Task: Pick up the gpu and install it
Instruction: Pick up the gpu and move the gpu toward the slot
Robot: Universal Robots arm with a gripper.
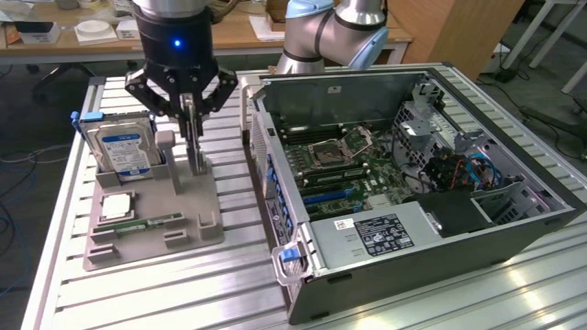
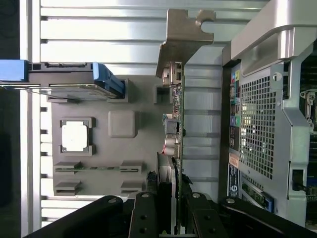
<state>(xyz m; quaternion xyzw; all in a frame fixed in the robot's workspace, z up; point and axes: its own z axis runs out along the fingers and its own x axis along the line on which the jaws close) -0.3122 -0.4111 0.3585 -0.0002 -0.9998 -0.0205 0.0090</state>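
Green, edge-on gpu (image 2: 178, 119) with silver bracket (image 2: 183, 37), pinched upright by the gripper (image 1: 191, 130) over the grey holder (image 1: 197, 206); case (image 1: 413, 275) close on the exterior view's right.

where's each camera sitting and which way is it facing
Exterior view: raised above the table, looking down at the open computer case and parts tray; the arm and gripper show.
Wrist view: on the wrist, looking down past the fingers at the graphics card they pinch.
Shared: graphics card, parts tray, computer case, hard drive.
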